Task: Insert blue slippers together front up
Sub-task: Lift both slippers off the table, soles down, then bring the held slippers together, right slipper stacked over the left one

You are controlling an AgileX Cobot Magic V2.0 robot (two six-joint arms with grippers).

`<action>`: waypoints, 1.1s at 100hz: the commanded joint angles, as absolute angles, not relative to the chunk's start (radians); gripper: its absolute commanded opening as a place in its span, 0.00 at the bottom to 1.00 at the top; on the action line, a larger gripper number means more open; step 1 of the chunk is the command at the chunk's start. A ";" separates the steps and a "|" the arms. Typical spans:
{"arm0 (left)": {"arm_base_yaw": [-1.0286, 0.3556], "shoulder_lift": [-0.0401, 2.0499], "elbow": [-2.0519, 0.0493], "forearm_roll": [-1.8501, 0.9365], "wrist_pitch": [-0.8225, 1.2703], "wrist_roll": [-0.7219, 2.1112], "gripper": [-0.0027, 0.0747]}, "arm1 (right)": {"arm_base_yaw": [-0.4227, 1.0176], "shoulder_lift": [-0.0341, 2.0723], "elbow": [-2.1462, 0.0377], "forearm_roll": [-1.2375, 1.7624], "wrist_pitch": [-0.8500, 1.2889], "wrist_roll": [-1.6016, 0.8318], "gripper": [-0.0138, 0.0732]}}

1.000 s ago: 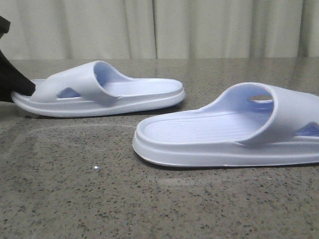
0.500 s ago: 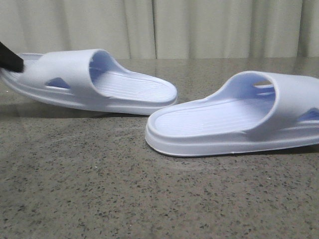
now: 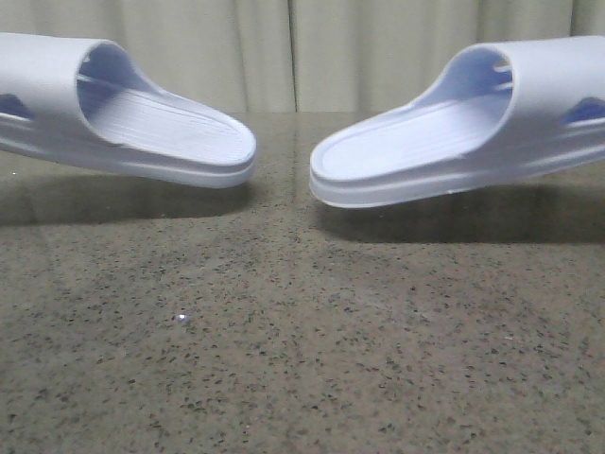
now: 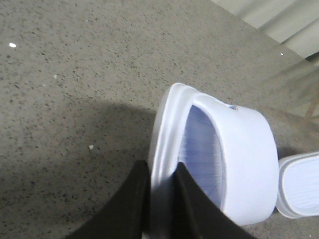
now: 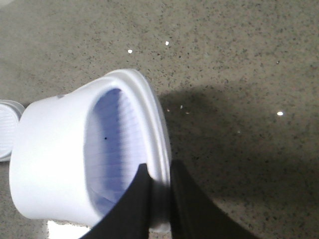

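Front view crops both blue slippers' (image 3: 142,123) toes.

Both slippers' (image 3: 123,118) toe ends cut off at frame edges, front view

speckled grey-brown stone table (image 3: 284,359), pale pleated curtain (image 3: 284,52) behind

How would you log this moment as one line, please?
left gripper: holds left slipper aloft | right gripper: holds right slipper aloft | heels facing, apart
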State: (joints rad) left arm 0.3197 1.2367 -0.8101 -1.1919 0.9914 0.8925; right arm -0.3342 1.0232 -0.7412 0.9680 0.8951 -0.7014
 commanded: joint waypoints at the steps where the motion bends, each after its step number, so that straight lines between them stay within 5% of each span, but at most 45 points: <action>1: 0.323 1.216 -0.833 -1.247 1.027 0.880 0.05 | -0.341 0.993 -0.781 1.054 0.892 -0.706 0.04; 110: 0.264 1.274 -0.737 -1.529 1.268 0.957 0.05 | -0.304 1.093 -0.766 1.370 1.002 -0.914 0.04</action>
